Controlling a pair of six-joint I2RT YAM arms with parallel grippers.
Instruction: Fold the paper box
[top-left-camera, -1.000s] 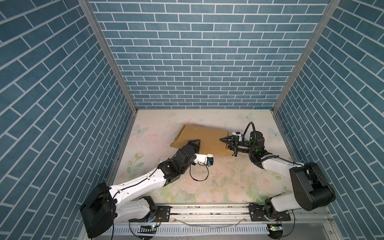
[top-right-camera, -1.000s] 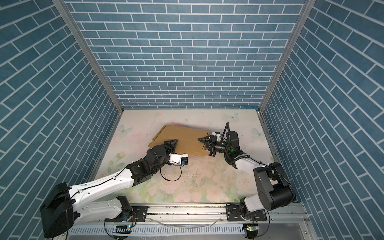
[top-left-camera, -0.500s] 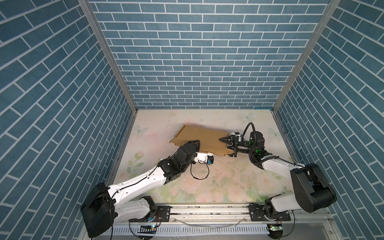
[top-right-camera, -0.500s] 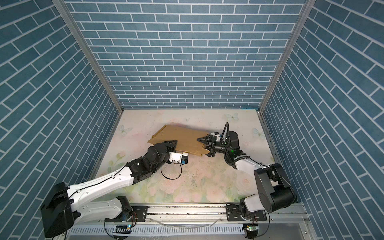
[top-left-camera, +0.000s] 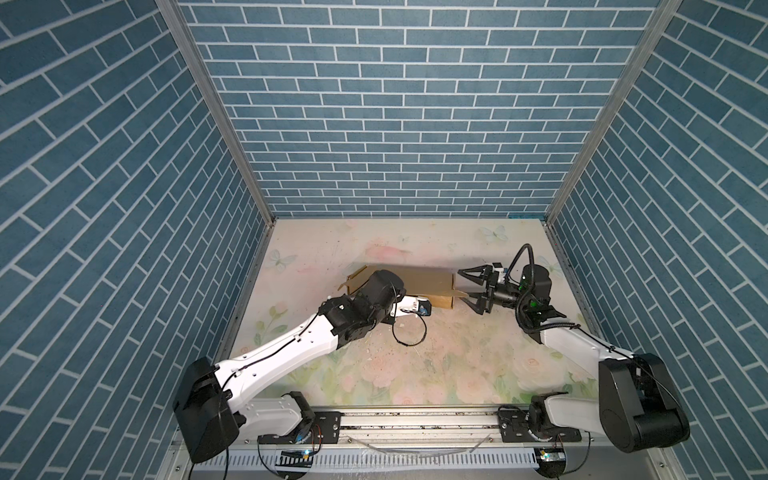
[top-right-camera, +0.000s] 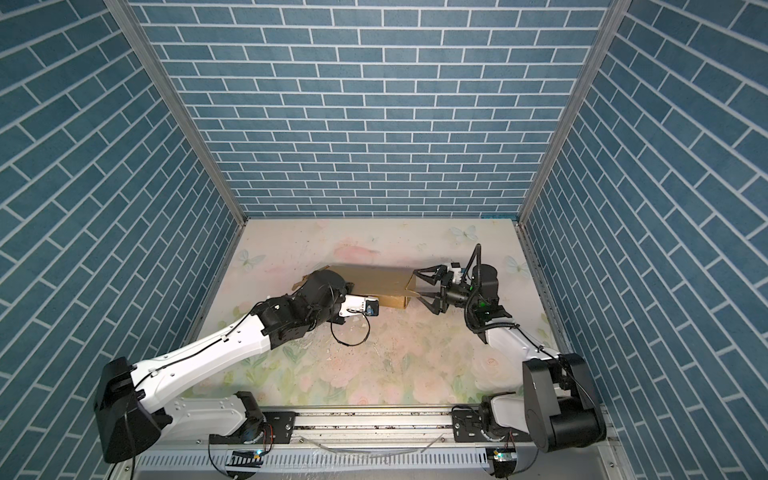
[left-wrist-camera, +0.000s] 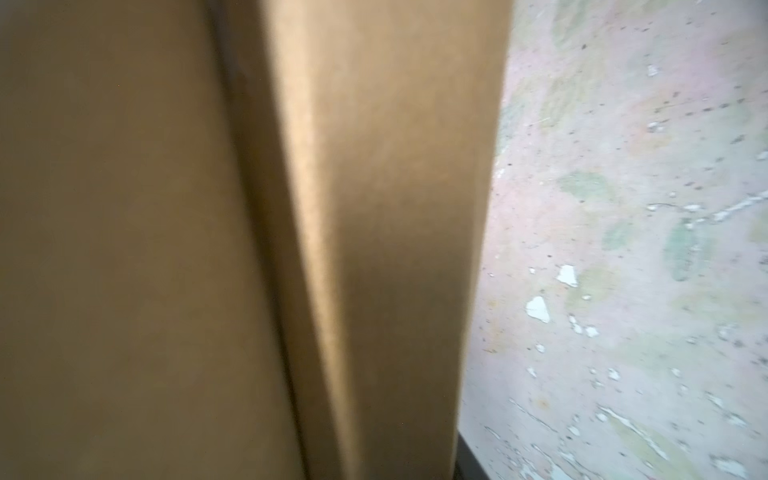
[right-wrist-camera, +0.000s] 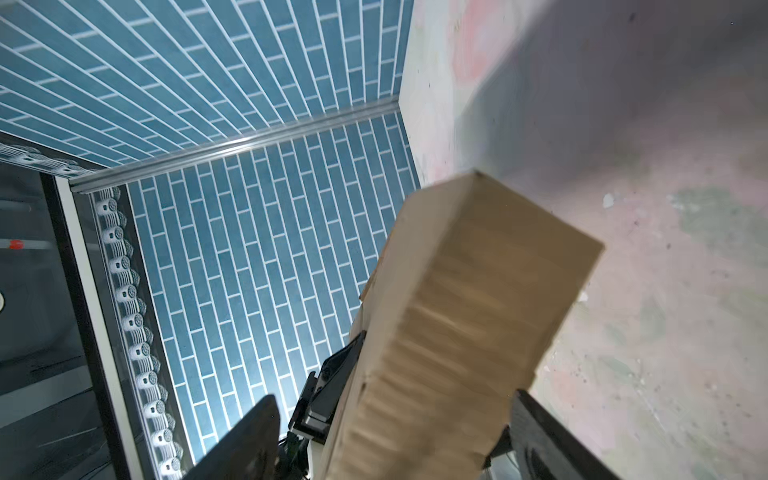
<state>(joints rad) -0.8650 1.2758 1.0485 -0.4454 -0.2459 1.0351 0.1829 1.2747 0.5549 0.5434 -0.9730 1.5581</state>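
Tan corrugated cardboard makes up the paper box (top-left-camera: 419, 280), which is held up above the floral worktop (top-left-camera: 415, 365) between the two arms in both top views (top-right-camera: 382, 282). It looks only partly formed. A long panel slopes across its top, a low wall shows along its near side, and loose flaps stick out at its left end.

At the box's right end, the right end effector (top-left-camera: 462, 284) has its fingers spread wide, one tip above that end's flap and the other below it (top-right-camera: 417, 284). In the right wrist view the fluted edge of that flap (right-wrist-camera: 478, 291) runs between the two dark fingers (right-wrist-camera: 245, 440). There is a clear gap on one side. On the other side the card lies close to the finger, and I cannot tell whether they touch.

On the near left part of the box, the left arm's wrist (top-left-camera: 376, 286) leans over the cardboard and hides the left end effector in both top views. The left wrist view shows blurred brown card with a crease along it (left-wrist-camera: 374, 208) and the worktop to its right, with only a dark sliver at the card's edge. From that I cannot tell whether the left end effector is spread or pinching the box.

A thin black cable (top-left-camera: 409, 332) loops over the worktop just in front of the box. Blue brick-pattern walls (top-left-camera: 395, 124) stand behind the box and on both sides of it.
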